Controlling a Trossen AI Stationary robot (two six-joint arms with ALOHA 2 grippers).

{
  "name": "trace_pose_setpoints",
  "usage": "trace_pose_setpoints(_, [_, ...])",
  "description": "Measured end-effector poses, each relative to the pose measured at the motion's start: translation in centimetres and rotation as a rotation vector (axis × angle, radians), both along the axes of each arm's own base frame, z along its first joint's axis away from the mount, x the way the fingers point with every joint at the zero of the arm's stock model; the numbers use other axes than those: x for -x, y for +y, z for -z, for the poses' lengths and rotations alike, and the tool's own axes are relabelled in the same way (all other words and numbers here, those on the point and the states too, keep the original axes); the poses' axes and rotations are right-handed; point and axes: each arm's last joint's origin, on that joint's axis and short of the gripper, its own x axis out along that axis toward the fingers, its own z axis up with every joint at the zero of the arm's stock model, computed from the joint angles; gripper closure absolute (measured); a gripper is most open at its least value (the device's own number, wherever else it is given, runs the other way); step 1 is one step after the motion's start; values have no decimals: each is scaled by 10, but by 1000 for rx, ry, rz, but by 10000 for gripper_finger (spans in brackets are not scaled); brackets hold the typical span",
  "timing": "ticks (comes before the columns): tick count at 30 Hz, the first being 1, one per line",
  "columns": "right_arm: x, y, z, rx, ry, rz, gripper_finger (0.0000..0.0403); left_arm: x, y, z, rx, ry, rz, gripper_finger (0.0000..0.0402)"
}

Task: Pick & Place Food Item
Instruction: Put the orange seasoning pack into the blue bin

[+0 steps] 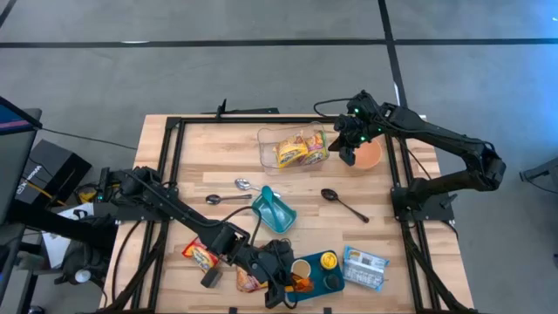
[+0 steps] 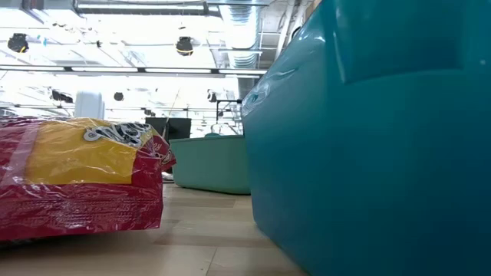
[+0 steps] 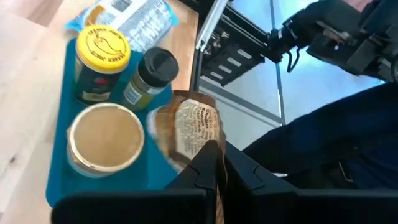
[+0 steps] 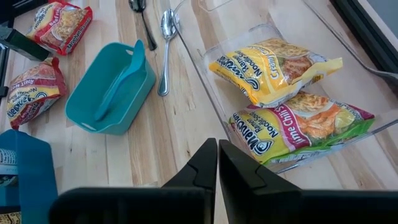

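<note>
Left wrist view: left gripper (image 3: pixel 214 163), fingers closed on a crinkly brown snack packet (image 3: pixel 191 127) over the teal tray (image 3: pixel 59 162) edge. Likely light, soft, slippery; best pinched at a seam. Right gripper (image 4: pixel 217 163) closed, empty.

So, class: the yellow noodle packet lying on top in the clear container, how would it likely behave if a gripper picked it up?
The yellow noodle packet looks crinkly and puffed, so probably light and somewhat floppy at its edges. Its glossy wrapper could slip between fingers. The noodles inside may crack if squeezed.

Wooden table (image 1: pixel 218 157): clear tub (image 1: pixel 295 148), spoons (image 1: pixel 243 184), teal tray (image 1: pixel 321 274), noodle packets (image 1: pixel 200 255).
</note>
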Motion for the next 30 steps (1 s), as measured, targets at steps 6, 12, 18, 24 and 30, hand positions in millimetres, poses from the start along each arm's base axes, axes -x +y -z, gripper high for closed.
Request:
trace_pose_setpoints(6, [0,0,0,3,-5,0,392,-9,-8,26,9,48,56,401])
trace_pose_setpoints(12, [0,0,1,1,-3,2,392,-22,-11,46,12,38,47,401])
trace_pose_setpoints(18, [1,1,9,-15,20,2,392,-25,-10,57,-13,60,37,401])
trace_pose_setpoints(24, [1,1,10,-21,22,7,392,-26,-8,58,-52,55,23,401])
trace_pose_setpoints(30, [1,1,10,-20,20,8,392,-22,-5,60,-78,105,19,401])
